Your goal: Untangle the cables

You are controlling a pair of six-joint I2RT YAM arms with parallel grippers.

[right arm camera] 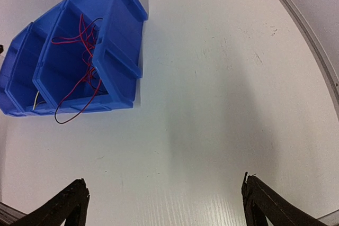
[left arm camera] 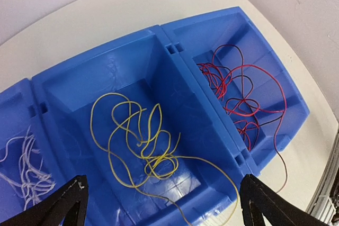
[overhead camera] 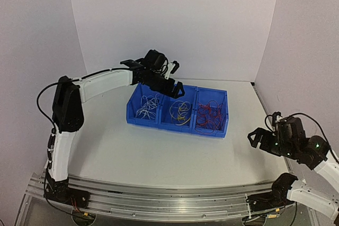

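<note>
Sorted by colour into 3 blue bins point(overhead camera: 159, 122) standing side by side and touching, near the middle of the table point(overhead camera: 132, 152). In the left bin, white cables point(overhead camera: 147, 107); in the middle bin, yellow cables point(overhead camera: 181, 110); in the right bin, red cables point(overhead camera: 209, 116), mixed with 1 or 2 darker strands. Loosely looped and curled in each heap, crossing over themselves. From the left wrist, 1 yellow strand trailing over the near wall of its bin. From the right wrist, 1 dark red loop hanging over the bin wall and onto the table.

Above the far rim of the left and middle bins, the left gripper point(overhead camera: 177, 78), pointing down at the yellow heap with fingers point(left arm camera: 69, 205) spread wide and gripping nothing. Well apart from the bins, low at the right edge of the table, the right gripper point(overhead camera: 262, 129), likewise spread wide, with only bare tabletop between its fingers point(right arm camera: 71, 207).
</note>
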